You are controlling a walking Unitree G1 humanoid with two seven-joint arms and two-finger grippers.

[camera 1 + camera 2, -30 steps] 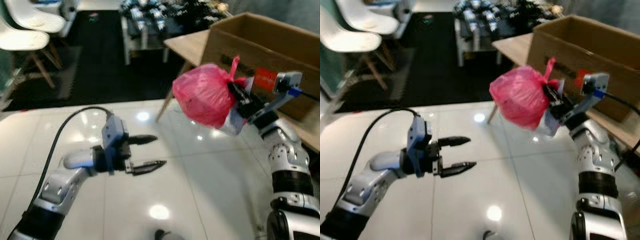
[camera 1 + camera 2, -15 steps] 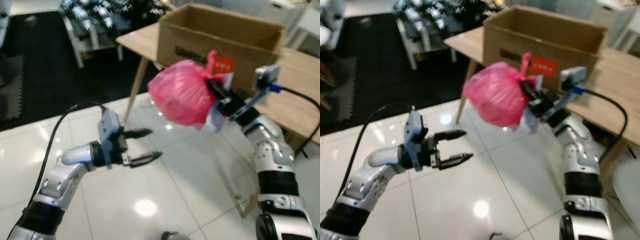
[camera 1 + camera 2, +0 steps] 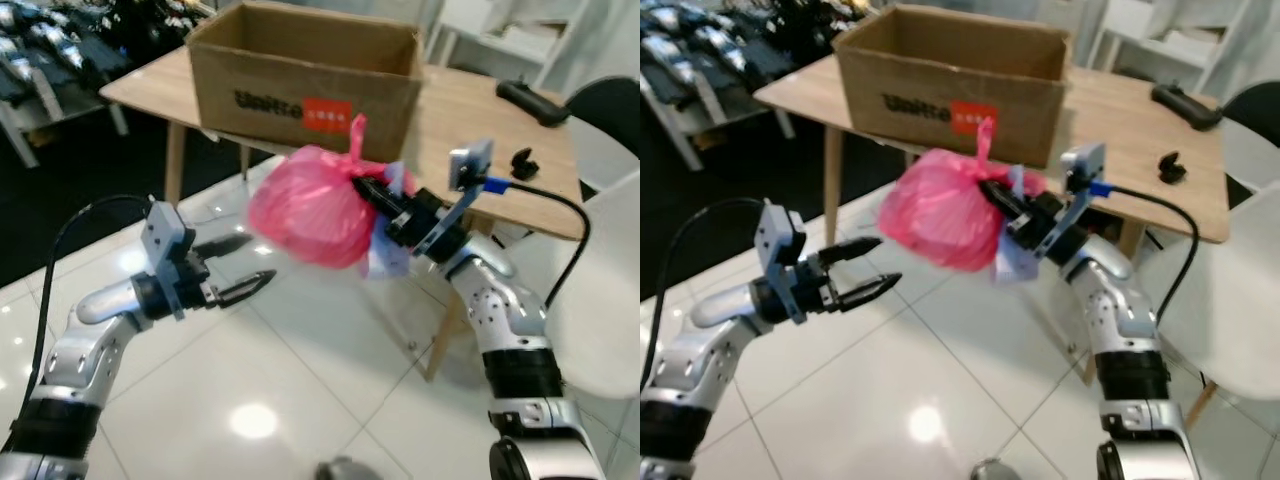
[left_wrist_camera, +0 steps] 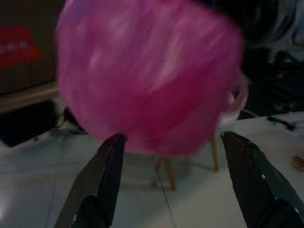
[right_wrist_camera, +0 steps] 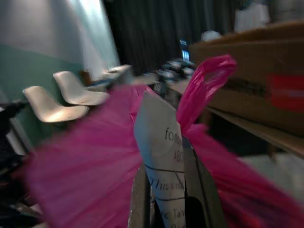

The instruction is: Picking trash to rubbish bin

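Right claw (image 3: 372,192) grips knotted pink trash bag (image 3: 305,208), apparently plus printed paper | left claw (image 3: 247,267) wide, empty

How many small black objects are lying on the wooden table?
2: a long black object at the table's far edge, and a smaller one nearer its front edge. The cardboard box may hide others.

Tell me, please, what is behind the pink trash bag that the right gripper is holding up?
Behind the pink trash bag held by the right gripper stands a wooden table carrying an open cardboard box. The bag covers part of the table's front edge; the box's contents are not visible.
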